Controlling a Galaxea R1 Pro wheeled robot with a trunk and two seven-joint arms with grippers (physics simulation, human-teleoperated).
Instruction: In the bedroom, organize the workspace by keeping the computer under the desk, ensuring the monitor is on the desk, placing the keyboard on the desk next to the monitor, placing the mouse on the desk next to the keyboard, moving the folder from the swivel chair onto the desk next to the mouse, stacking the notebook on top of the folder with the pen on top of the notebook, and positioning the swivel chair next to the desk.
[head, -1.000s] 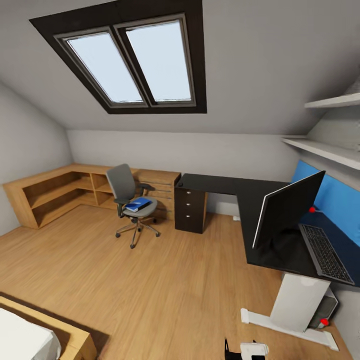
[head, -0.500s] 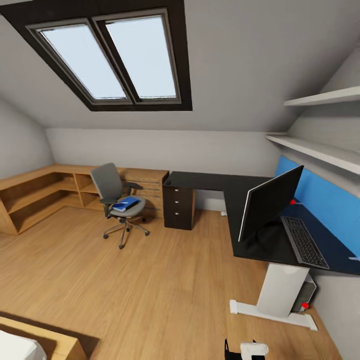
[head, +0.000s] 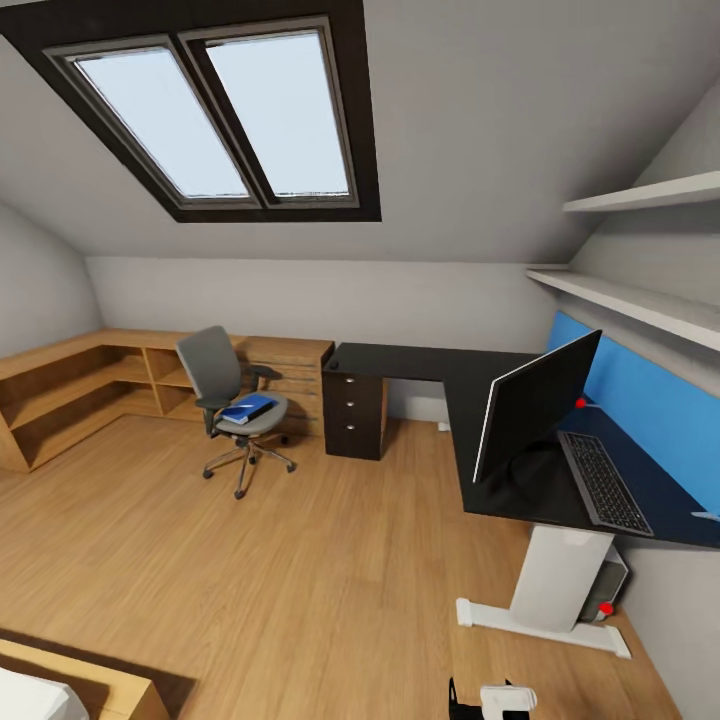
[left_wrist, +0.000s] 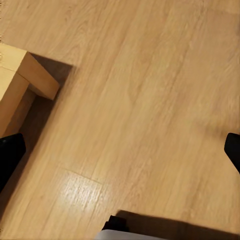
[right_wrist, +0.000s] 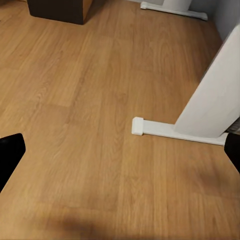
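- The desk (head: 470, 375) runs along the right side of the frame. It's a big black L-shaped top and obviously isn't going anywhere.
- The swivel chair (head: 228, 400) sits left of centre, well apart from the desk. It's on casters, so I'd guess it rolls easily with a push on the tall back.
- The monitor (head: 530, 405) is on the desk at right. It looks top-heavy and fragile, best held by the stand.
- The computer (head: 605, 590) is tucked under the desk, lower right. Probably heavy.
- The keyboard (head: 603, 482) lies just beside the monitor, stiff and light.
- The folder (head: 248, 408) is on the chair seat. It's flat and slick, so pinch an overhanging edge.
- Both grippers look spread wide over bare floor (left_wrist: 140, 100) in the wrist views, holding nothing. The right gripper (right_wrist: 120, 150) is near the desk's white foot, and the left gripper (left_wrist: 120, 150) is near a wooden corner.
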